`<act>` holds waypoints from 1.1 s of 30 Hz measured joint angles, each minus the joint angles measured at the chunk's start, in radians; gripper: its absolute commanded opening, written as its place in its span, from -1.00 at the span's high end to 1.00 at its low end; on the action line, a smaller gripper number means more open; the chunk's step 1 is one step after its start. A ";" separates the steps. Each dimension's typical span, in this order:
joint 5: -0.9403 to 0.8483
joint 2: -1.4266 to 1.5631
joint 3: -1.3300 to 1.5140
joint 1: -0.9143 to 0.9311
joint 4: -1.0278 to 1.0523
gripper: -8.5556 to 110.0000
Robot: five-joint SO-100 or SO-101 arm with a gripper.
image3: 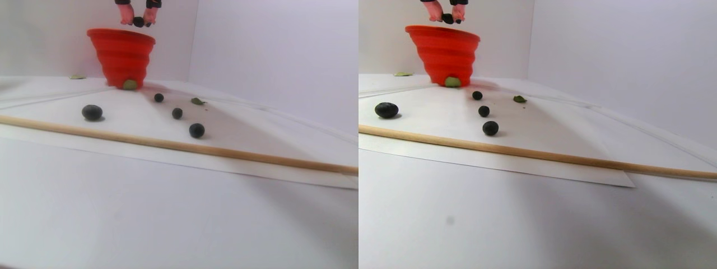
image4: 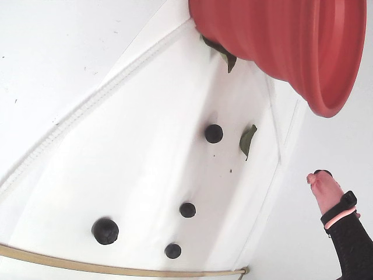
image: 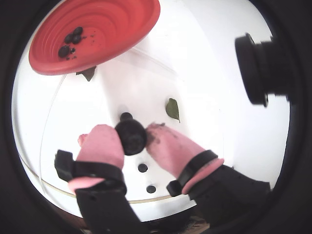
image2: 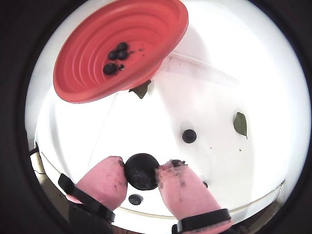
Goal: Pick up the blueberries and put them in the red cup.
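My gripper (image: 131, 131) is shut on a large dark blueberry (image: 130, 140), pinched between the pink fingertips (image2: 109, 178). In the stereo pair view the gripper (image3: 138, 18) hangs just above the rim of the red cup (image3: 122, 56). Both wrist views show the cup (image: 122, 24) ahead at the upper left, with four blueberries (image2: 117, 54) on its bottom. Several more blueberries lie on the white board, among them a big one (image4: 105, 230) and smaller ones (image4: 214, 133) (image4: 187, 210).
Small green leaves (image4: 247, 140) (image2: 140, 90) lie on the board near the cup's foot. A thin wooden rod (image3: 168, 144) runs along the board's front edge. A black camera (image: 263, 68) juts in at the right of a wrist view. White walls stand behind the cup.
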 measured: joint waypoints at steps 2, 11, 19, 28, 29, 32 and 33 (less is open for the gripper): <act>-0.012 0.009 0.000 -0.014 0.000 0.67; -0.038 0.034 -0.031 -0.051 -0.002 0.67; -0.048 0.034 -0.031 -0.057 -0.089 0.66; -0.055 -0.061 -0.032 -0.075 -0.206 0.66; -0.055 -0.074 -0.032 -0.075 -0.215 0.66; -0.055 -0.107 -0.032 -0.075 -0.247 0.66; -0.055 -0.114 -0.032 -0.075 -0.253 0.66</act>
